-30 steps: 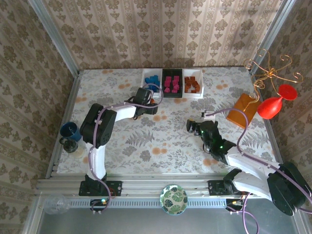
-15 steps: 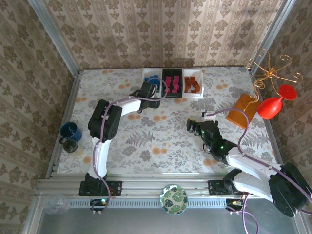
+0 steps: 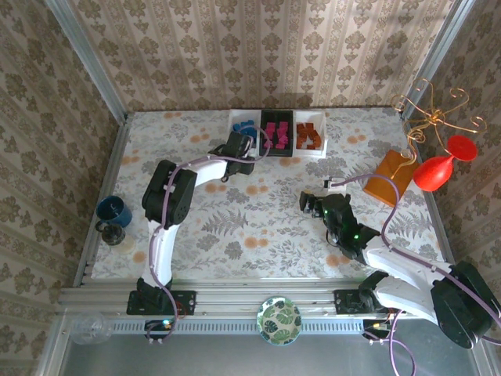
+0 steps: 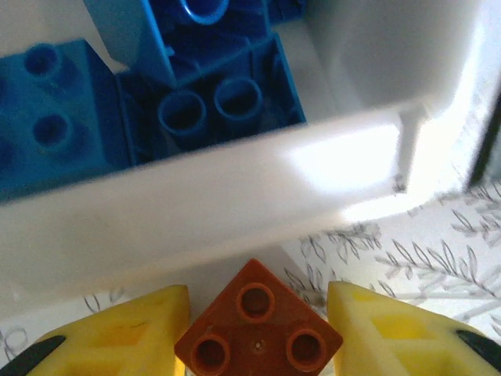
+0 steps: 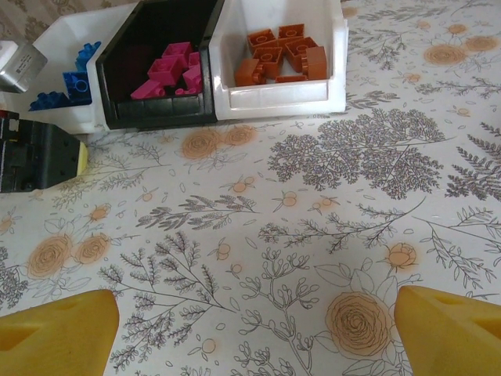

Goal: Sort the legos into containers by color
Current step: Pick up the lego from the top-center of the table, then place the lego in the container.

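My left gripper (image 3: pixel 239 144) is at the front of the left white tray (image 3: pixel 235 117), shut on a brown-orange lego (image 4: pixel 258 325) held corner to corner between its yellow fingers (image 4: pixel 117 333). Just beyond the tray's white front wall (image 4: pixel 196 211) lie blue legos (image 4: pixel 63 117). The black tray (image 5: pixel 160 116) holds magenta-pink legos (image 5: pixel 168 74). The right white tray (image 5: pixel 274 98) holds brown-orange legos (image 5: pixel 278 51). My right gripper (image 3: pixel 309 202) hovers open over bare flowered cloth, its fingers (image 5: pixel 55 329) wide apart with nothing between them.
A large flat orange-brown block (image 3: pixel 389 176) lies at the right, beside a red goblet (image 3: pixel 438 168) and a gold wire stand (image 3: pixel 430 117). A dark blue cup (image 3: pixel 113 210) stands at the left edge. A green patterned plate (image 3: pixel 279 319) sits on the near rail.
My left gripper has moved away from me, up to the front of the left white tray. The right arm has not moved.
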